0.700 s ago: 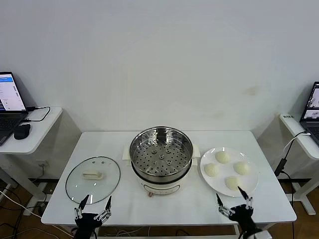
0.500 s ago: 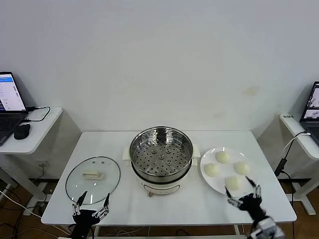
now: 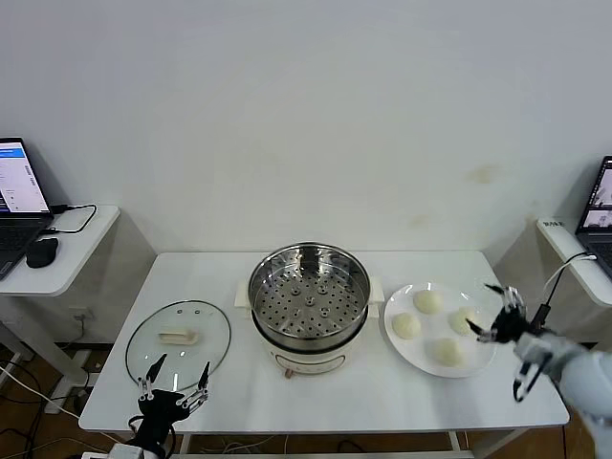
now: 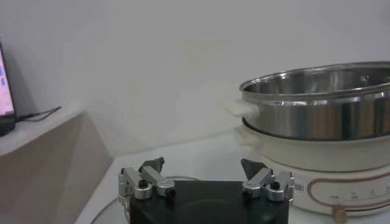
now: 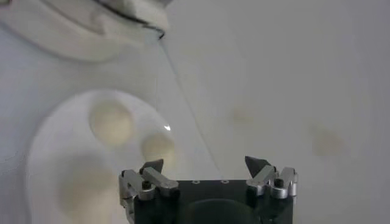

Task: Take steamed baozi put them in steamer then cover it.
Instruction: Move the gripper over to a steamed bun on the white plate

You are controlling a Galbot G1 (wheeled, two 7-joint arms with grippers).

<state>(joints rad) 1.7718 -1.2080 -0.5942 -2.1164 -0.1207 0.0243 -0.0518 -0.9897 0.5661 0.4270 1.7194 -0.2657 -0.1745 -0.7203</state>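
Observation:
The steamer (image 3: 309, 296), a shiny steel pot with a perforated tray on a white base, stands mid-table and holds nothing. Several off-white baozi (image 3: 427, 301) lie on a white plate (image 3: 435, 328) to its right. The cover (image 3: 179, 339), a glass lid with a cream handle, lies flat to its left. My right gripper (image 3: 492, 311) hovers open over the plate's right rim, holding nothing. In the right wrist view this gripper (image 5: 205, 164) looks down on the baozi (image 5: 111, 120). My left gripper (image 3: 176, 381) waits open at the table's front edge, just before the cover. Its own view shows the left gripper (image 4: 203, 164) and the steamer (image 4: 323, 115).
The white table (image 3: 239, 268) stands against a plain wall. A side table with a laptop and mouse (image 3: 43, 251) is at the left. Another side table with a laptop (image 3: 598, 215) and a hanging cable stands close to my right arm.
My right gripper has risen from the table's front edge and swung back and to the right, up to the plate's right rim. The left gripper has barely moved.

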